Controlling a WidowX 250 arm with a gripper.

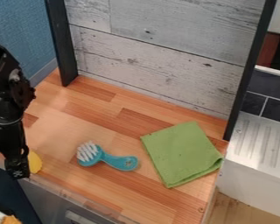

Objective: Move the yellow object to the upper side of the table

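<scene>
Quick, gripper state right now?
Gripper: can't tell whether it's open or closed; it's right by the yellow object, but whether it holds it can't be told either.

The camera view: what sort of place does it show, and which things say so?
Probably a toy kitchen, judging by the teal brush, the folded green cloth and the ridged white surface at the right, which resembles a draining board.

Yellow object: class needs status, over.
Pincer at yellow object, view's lower left. Object partly hidden behind it, grasp unclear. Brush lies to the right, likely off the upward path.
</scene>
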